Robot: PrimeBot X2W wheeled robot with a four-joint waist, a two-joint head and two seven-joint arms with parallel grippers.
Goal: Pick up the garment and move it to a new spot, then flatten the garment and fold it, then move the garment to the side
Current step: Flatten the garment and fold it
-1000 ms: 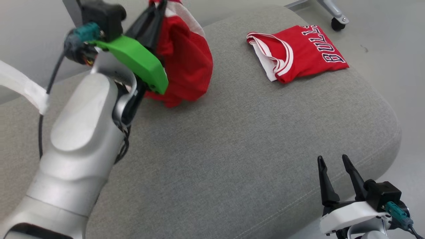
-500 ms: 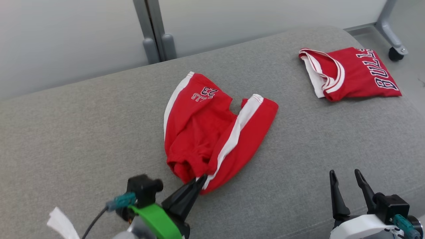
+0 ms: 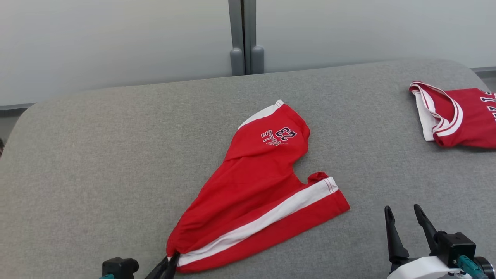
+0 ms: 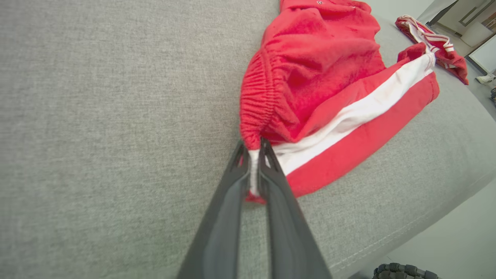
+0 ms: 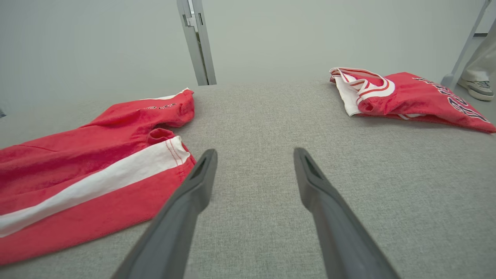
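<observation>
Red shorts [image 3: 255, 193] sit centre of the head view on the grey cushion [image 3: 97, 155], spread out but not flat. Waistband end is bunched at the bottom, left of centre, and the legs fan out toward the upper right. One leg points up-frame, with a "23" print and a white stripe at its hem. The other runs right, with a wide white stripe along its length. There's a small fold-over at the crotch between them.

Left gripper [image 4: 254, 145]: fingers closed on the shorts, pinching the waistband corner where the white stripe meets the elastic. Left wrist view shows fabric sandwiched between the tips. Can't tell if the held corner touches the cushion or is slightly lifted.

Right gripper [image 3: 402, 209]: fingers spread wide with nothing between them, lower right of the head view. Right wrist view puts it near the hem of the striped leg, not touching.

Folded red jersey [image 3: 461, 116], white trim and dark lettering, is at the right edge of the head view. Same cushion, well apart from the shorts.

Behind: pale wall and a grey post [image 3: 244, 38] top centre. A person's shoe [image 5: 476, 88] is on the floor, far right of the right wrist view.
</observation>
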